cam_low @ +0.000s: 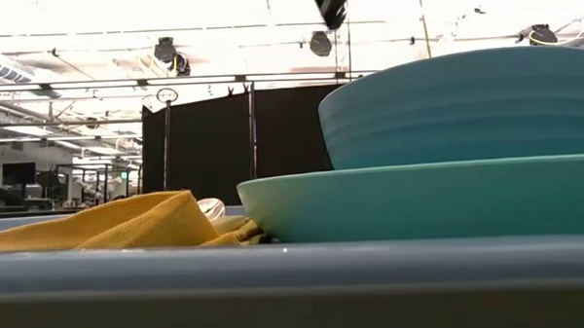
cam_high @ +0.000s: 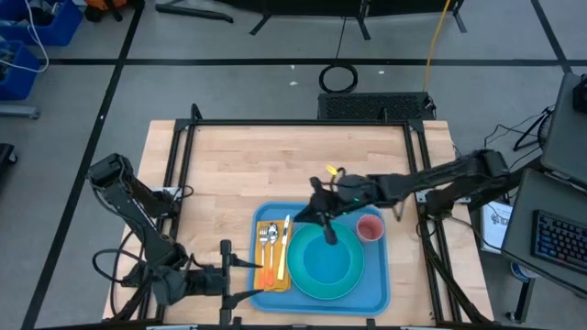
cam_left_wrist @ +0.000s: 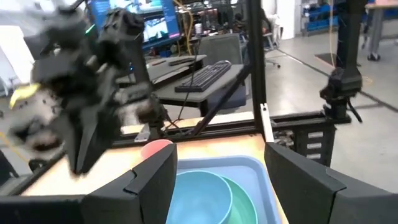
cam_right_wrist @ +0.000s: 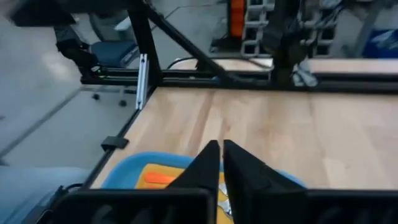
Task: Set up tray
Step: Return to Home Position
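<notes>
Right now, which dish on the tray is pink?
The little cup; the plate and the bowl on it are both teal-blue.

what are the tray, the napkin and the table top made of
Tray: likely plastic, smooth blue, moulded rounded corners and raised rim. Napkin: cloth, yellow, matte, lying in soft folds. Table top: wood, pale, with plank seams and grain; solid or veneer is unclear.

– Where can I pass?
– I see bare table (cam_high: pixel 229 165) all the way across beyond the tray (cam_high: pixel 378 295). The right gripper (cam_high: pixel 330 240) hangs over the plate (cam_high: pixel 341 275), blocking it from above.
</notes>
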You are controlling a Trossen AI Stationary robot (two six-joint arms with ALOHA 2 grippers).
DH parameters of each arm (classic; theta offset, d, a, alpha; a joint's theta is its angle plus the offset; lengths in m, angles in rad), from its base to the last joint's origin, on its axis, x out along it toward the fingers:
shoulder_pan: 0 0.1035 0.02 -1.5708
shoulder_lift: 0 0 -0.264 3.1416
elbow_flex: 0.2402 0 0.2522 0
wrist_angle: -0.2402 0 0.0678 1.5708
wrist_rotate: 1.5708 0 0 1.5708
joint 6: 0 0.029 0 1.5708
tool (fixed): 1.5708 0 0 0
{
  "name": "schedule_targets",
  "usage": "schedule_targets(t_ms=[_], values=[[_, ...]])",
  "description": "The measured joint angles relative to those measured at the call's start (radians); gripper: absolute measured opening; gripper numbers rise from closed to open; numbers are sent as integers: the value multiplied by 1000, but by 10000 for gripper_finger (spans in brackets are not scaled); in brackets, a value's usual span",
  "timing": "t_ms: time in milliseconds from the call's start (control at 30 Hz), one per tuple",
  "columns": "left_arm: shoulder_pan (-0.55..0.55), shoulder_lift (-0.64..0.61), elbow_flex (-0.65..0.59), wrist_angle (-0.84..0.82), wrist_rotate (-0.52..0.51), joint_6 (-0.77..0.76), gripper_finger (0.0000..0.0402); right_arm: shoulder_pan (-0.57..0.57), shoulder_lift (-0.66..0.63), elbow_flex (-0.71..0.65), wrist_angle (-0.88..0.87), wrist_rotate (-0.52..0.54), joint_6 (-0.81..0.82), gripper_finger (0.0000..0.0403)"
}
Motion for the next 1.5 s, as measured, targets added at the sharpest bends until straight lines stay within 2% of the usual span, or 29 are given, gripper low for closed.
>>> schedule_targets(t_ms=[133,233,333,467,533,733,900,1000,1133,1267,1400,1500], values=[[27,0,0,0,2,-32,245,72,-95,0,-76,127,-3,8],[43,0,0,0,8,-10,214,108,-152,0,-140,168,1,2],[61,0,0,-25,8,-16,151,141,-194,0,-206,209,25,1],[71,0,0,-46,9,4,43,202,-231,-5,-249,319,26,1],[71,-1,0,-44,8,29,13,229,-247,-16,-257,362,20,0],[70,-54,-1,-54,9,60,6,265,-316,-80,-248,384,27,0],[62,-146,-1,-192,31,8,7,295,-398,-145,-235,392,39,0],[58,-200,-3,-304,42,-60,3,328,-454,-182,-224,457,46,0],[55,-261,-43,-354,13,-87,5,380,-528,-233,-225,530,28,0],[55,-345,-132,-360,12,-97,5,430,-601,-289,-206,592,29,0],[55,-457,-273,-315,16,-134,3,465,-673,-358,-167,596,29,0],[56,-554,-387,-249,70,-144,6,486,-723,-408,-136,597,22,0]])
